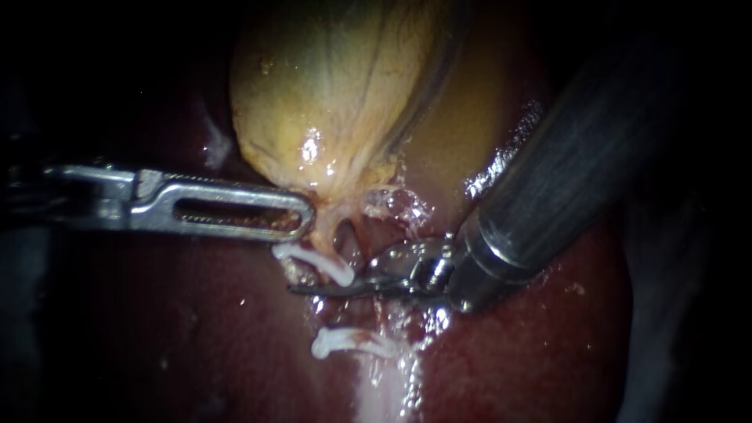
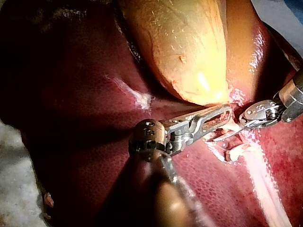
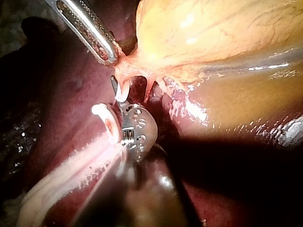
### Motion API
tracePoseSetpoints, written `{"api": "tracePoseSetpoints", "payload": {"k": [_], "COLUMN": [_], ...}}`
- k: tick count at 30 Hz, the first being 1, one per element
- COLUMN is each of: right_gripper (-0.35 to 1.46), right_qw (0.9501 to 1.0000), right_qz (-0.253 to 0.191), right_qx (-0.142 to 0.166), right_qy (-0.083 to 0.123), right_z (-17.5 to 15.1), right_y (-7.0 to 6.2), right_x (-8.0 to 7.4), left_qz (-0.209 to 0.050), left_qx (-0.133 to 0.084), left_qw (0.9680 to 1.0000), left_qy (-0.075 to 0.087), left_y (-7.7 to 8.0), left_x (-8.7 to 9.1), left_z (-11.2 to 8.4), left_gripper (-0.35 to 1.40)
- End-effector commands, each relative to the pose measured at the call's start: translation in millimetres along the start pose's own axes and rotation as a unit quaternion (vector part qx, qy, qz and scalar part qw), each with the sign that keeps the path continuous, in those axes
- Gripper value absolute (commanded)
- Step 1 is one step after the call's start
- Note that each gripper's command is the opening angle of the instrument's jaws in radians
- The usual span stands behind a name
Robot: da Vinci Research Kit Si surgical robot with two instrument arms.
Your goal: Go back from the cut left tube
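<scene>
Jaws of my right instrument (image 1: 313,288) lay together, empty, between the clips (image 1: 317,264) on the cut left tube (image 1: 323,237). The cut looked done and the withdrawal not yet begun. My left instrument (image 1: 301,215) clenched the gallbladder (image 1: 329,94) at its neck.

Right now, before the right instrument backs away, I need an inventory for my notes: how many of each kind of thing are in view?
instruments: 2 (left instrument, right instrument)
white clips: 2 (upper clip, lower clip)
gallbladder: 1
liver: 1
total: 6
</scene>
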Motion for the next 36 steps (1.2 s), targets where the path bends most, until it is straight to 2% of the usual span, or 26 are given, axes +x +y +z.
{"api": "tracePoseSetpoints", "payload": {"k": [1,7,10,11,12,14,18,30,33,36], "right_gripper": [-0.35,-0.35,0.31,0.59,0.76,0.93,1.06,1.24,1.35,1.43], "right_qw": [1.0000,1.0000,0.9998,0.9995,0.9993,0.9990,0.9990,0.9986,0.9977,0.9951], "right_qz": [0.000,-0.001,-0.002,-0.003,-0.004,-0.005,-0.005,-0.024,-0.046,-0.082], "right_qx": [0.001,0.005,0.009,0.013,0.015,0.017,0.018,0.021,0.022,-0.002], "right_qy": [-0.001,0.007,0.020,0.028,0.034,0.040,0.040,0.042,0.045,0.055], "right_z": [0.0,0.0,0.0,0.0,0.0,0.1,0.1,-0.2,-0.5,-0.9], "right_y": [-0.1,-0.4,-0.6,-0.7,-0.8,-0.9,-1.1,-2.0,-2.7,-3.8], "right_x": [0.0,0.1,0.1,0.1,0.1,0.1,0.1,0.0,0.0,-0.1], "left_qz": [0.000,0.000,0.000,0.000,0.000,0.000,0.000,0.000,0.001,0.001], "left_qx": [0.000,0.000,0.000,0.000,0.000,0.000,-0.001,-0.001,0.000,0.000], "left_qw": [1.0000,1.0000,1.0000,1.0000,1.0000,1.0000,1.0000,1.0000,1.0000,1.0000], "left_qy": [0.000,0.000,0.000,-0.001,-0.001,-0.001,-0.001,-0.001,0.000,0.000], "left_y": [0.0,-0.1,-0.2,-0.2,-0.2,-0.2,-0.2,-0.3,-0.4,-0.6], "left_x": [0.0,0.0,0.1,0.1,0.1,0.1,0.1,0.1,0.1,0.2], "left_z": [0.0,0.0,0.0,0.0,0.0,0.0,0.0,-0.1,-0.2,-0.2], "left_gripper": [-0.35,-0.35,-0.35,-0.35,-0.35,-0.35,-0.35,-0.35,-0.35,-0.35]}}
